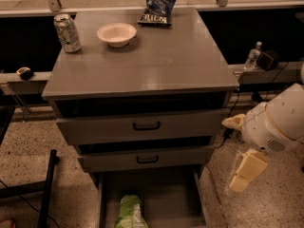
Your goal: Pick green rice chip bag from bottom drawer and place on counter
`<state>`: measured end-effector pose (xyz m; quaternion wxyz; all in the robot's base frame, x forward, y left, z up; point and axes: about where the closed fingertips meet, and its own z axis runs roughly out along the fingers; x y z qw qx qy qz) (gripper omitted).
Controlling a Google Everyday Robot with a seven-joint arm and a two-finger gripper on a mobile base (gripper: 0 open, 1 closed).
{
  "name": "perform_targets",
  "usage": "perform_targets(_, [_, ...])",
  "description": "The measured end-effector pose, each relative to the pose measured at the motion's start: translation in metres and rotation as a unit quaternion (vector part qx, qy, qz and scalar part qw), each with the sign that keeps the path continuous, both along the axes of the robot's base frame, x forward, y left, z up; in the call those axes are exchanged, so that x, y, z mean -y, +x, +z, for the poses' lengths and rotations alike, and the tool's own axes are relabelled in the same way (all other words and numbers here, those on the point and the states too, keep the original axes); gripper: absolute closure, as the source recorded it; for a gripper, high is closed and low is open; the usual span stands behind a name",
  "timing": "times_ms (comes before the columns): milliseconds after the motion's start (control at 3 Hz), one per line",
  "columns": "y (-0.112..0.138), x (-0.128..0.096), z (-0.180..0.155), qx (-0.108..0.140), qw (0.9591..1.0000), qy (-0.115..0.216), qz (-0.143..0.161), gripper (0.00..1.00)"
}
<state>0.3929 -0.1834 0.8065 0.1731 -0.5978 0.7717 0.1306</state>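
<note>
Only at the approach step: my cream two-finger gripper (247,171) hangs low to the right of the grey 3-drawer cabinet (190,122), and it's wide open. Next move needs a swing round the cabinet's front and down into its open deep grey bottom drawer (171,194). That drawer holds just the crinkly light-green rice chip bag (129,212), front-left, and the glossy grey counter (180,56) on top of the cabinet carries an empty-looking white bowl (116,33).

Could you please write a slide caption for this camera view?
Gripper hangs beside the cabinet; green rice chip bag lies in the open bottom drawer.
</note>
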Motion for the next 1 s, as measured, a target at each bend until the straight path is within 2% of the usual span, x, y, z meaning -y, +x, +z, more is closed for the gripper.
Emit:
perform_targets(333, [0.003, -0.002, -0.036, -0.043, 0.9983, 0.039, -0.009, 0.00])
perform_targets(667, [-0.013, -0.014, -0.116, -0.091, 0.9877, 0.125, -0.021, 0.00])
perform_targets(1000, [-0.019, -0.006, -0.171, -0.085, 0.9851, 0.148, -0.023, 0.00])
